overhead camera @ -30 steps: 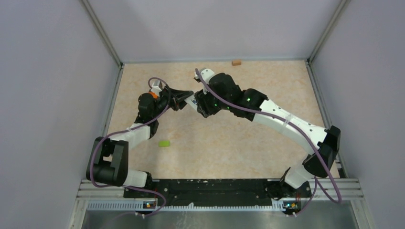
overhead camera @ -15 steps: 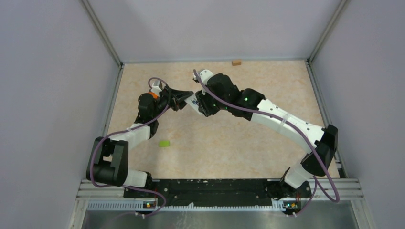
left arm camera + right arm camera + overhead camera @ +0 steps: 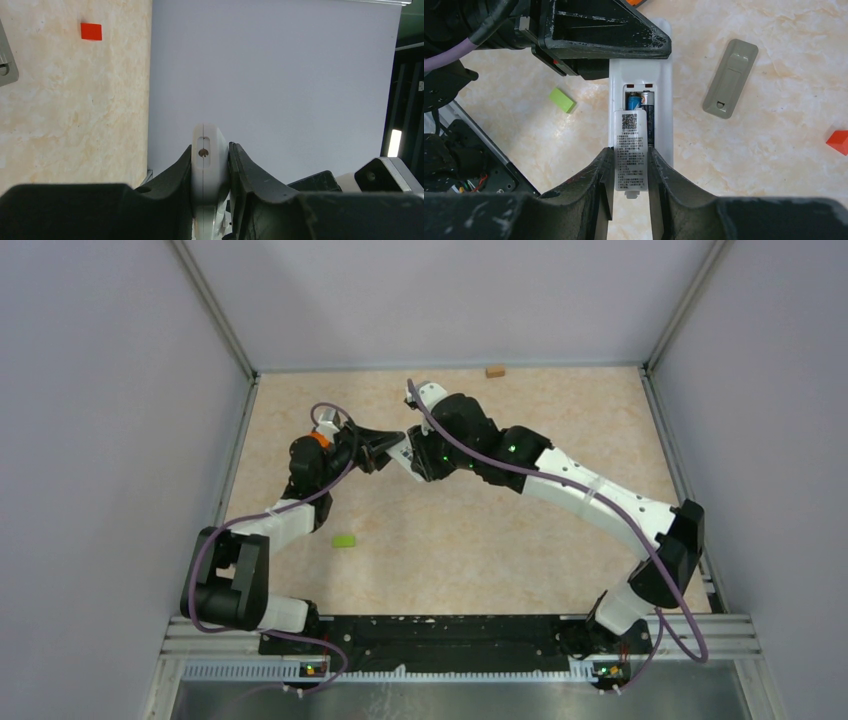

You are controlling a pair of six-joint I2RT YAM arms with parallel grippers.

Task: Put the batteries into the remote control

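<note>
The white remote (image 3: 640,85) is held off the table, back side up. My left gripper (image 3: 210,150) is shut on its end; its black fingers (image 3: 609,35) show at the top of the right wrist view. The battery bay is partly uncovered, with a blue battery (image 3: 633,102) and a dark battery (image 3: 647,109) lying in it side by side. My right gripper (image 3: 630,156) is shut on the white labelled battery cover (image 3: 629,150), which lies over the lower part of the bay. In the top view both grippers meet at the remote (image 3: 402,452).
A grey remote-shaped piece (image 3: 730,79) lies on the table right of the remote. A green block (image 3: 562,100) (image 3: 344,540) lies left of it, a red wedge (image 3: 838,141) at the right edge, and a small block (image 3: 494,371) by the back wall.
The right arm has barely moved, but its gripper has closed. The left arm has not moved.
</note>
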